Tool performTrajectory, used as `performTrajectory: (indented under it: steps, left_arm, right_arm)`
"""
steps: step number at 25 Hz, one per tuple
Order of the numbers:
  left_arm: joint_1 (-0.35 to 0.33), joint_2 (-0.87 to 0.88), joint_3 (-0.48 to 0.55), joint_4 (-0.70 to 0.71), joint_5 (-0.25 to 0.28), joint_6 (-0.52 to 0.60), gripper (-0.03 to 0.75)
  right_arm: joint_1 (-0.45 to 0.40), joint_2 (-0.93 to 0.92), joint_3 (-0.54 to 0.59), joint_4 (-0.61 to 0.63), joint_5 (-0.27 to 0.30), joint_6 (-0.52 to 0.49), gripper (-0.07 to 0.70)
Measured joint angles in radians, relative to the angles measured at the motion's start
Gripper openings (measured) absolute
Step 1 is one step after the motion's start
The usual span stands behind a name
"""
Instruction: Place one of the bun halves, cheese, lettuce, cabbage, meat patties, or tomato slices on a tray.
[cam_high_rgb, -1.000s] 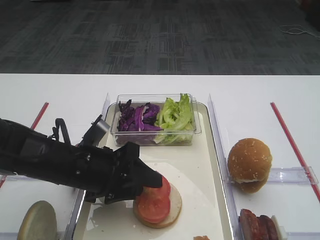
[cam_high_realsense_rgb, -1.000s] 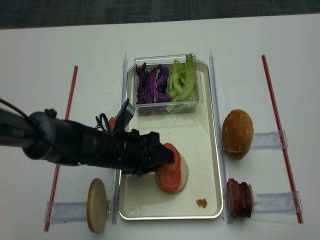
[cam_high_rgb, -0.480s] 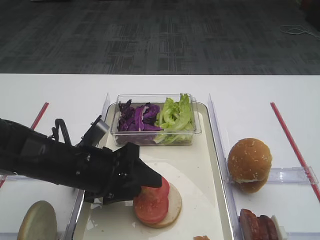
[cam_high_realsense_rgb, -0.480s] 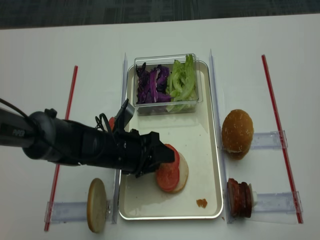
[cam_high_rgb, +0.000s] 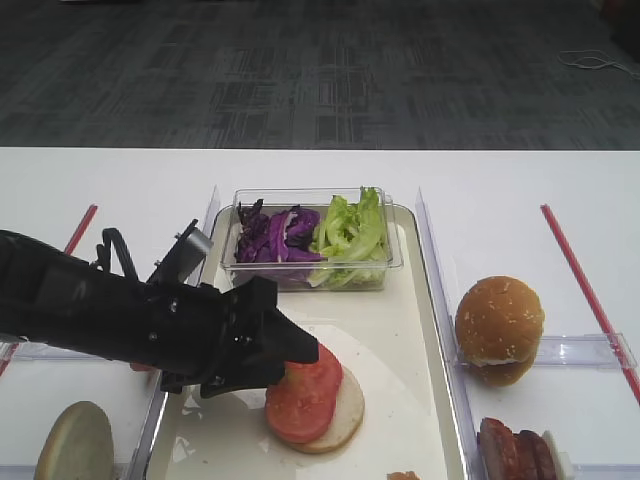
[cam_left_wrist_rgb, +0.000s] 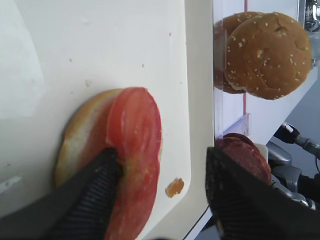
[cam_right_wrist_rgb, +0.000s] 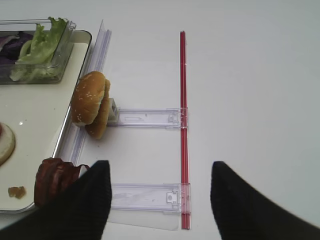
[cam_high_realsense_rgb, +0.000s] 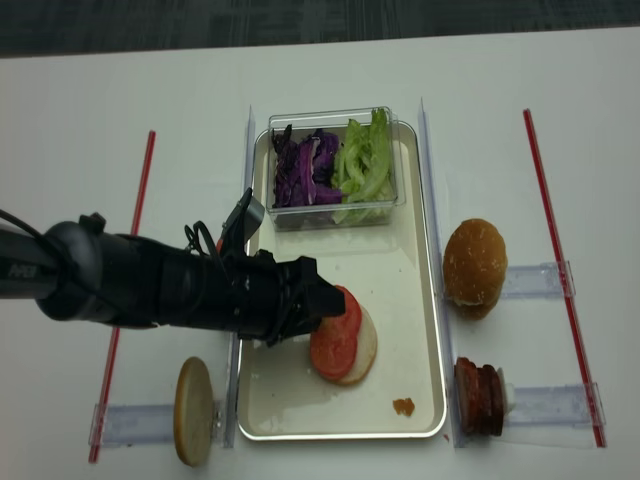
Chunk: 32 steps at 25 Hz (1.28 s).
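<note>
The left gripper (cam_left_wrist_rgb: 160, 165) lies low over the tray (cam_high_rgb: 400, 330), jaws spread wide, gripping nothing; one finger (cam_left_wrist_rgb: 95, 185) touches the tomato slices (cam_high_rgb: 303, 391), which sit stacked on a bun half (cam_high_rgb: 340, 415) on the tray. To the right of the tray, over the worktop (cam_right_wrist_rgb: 250, 75), the right gripper (cam_right_wrist_rgb: 160, 200) hangs with jaws apart and empty.

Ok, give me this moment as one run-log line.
left gripper: open over tomato slices | slices on bun half on tray | right gripper: open, empty
</note>
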Motion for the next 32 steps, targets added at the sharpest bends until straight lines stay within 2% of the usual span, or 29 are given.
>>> performTrajectory:
  steps: [5, 11, 18, 23, 32]
  left_arm:
    - [0.0, 0.0, 0.0, 0.013, -0.004, -0.018, 0.376]
    - [0.0, -0.034, 0.0, 0.043, -0.046, -0.037, 0.376]
    - [0.002, -0.071, -0.016, 0.106, -0.058, -0.09, 0.376]
    - [0.004, -0.112, -0.071, 0.238, -0.082, -0.188, 0.376]
    - [0.005, -0.17, -0.215, 0.534, -0.081, -0.454, 0.376]
  right_arm:
    - [0.0, 0.0, 0.0, 0.0, 0.0, 0.0, 0.452]
    - [0.0, 0.0, 0.0, 0.0, 0.0, 0.0, 0.452]
    - [0.0, 0.0, 0.0, 0.0, 0.0, 0.0, 0.452]
    - [0.0, 0.0, 0.0, 0.0, 0.0, 0.0, 0.452]
    - [0.0, 0.0, 0.0, 0.0, 0.0, 0.0, 0.452]
